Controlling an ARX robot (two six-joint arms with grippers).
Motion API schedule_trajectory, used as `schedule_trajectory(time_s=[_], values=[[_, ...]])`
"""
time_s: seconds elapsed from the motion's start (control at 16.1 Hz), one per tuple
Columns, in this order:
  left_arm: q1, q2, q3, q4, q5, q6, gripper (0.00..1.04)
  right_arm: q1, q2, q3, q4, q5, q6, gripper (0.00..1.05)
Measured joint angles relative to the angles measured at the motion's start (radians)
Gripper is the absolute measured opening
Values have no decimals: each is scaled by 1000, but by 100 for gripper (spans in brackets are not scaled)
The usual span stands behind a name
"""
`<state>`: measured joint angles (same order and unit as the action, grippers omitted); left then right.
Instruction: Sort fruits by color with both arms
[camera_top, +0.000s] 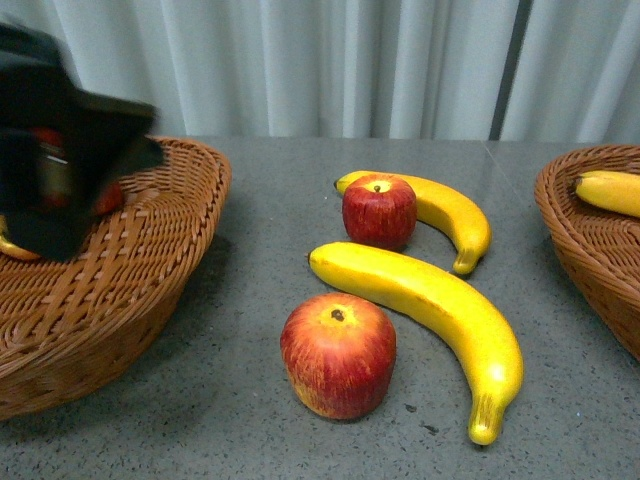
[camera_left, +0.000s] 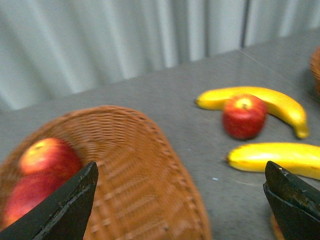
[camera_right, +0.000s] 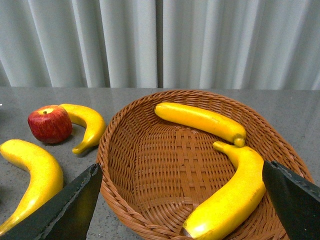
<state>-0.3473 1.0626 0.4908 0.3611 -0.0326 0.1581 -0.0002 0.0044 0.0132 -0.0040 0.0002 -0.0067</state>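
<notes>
Two red apples, the near one (camera_top: 338, 355) and the far one (camera_top: 379, 210), and two yellow bananas, near (camera_top: 430, 315) and far (camera_top: 455, 212), lie on the grey table between the baskets. My left arm (camera_top: 60, 150) hangs blurred over the left basket (camera_top: 150, 270). My left gripper (camera_left: 180, 172) is open and empty above that basket's rim (camera_left: 165, 165); two apples (camera_left: 50, 157) lie inside. My right gripper (camera_right: 181, 172) is open and empty over the right basket (camera_right: 150, 165), which holds two bananas, one at the back (camera_right: 200, 120) and one nearer (camera_right: 232, 195).
The right basket (camera_top: 590, 240) sits at the table's right edge with a banana (camera_top: 610, 192) showing in it. A grey curtain hangs behind the table. The far apple (camera_right: 50, 123) and far banana (camera_right: 87, 125) lie just beside the right basket.
</notes>
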Motion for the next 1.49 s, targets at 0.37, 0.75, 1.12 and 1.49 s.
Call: schedule_trajectory(time_s=[0.37,0.75,1.12,1.49], values=[[-167,375,138,-35,215,-23,98,0,0,0,0,0,0,98],[-194,557,183,6,262,-8,98,0,0,0,0,0,0,98],[-214,633,191,-2,215,101,87,0,0,0,0,0,0,98],[-164,459,187,-35,170,106,69,0,0,0,0,0,0,98]])
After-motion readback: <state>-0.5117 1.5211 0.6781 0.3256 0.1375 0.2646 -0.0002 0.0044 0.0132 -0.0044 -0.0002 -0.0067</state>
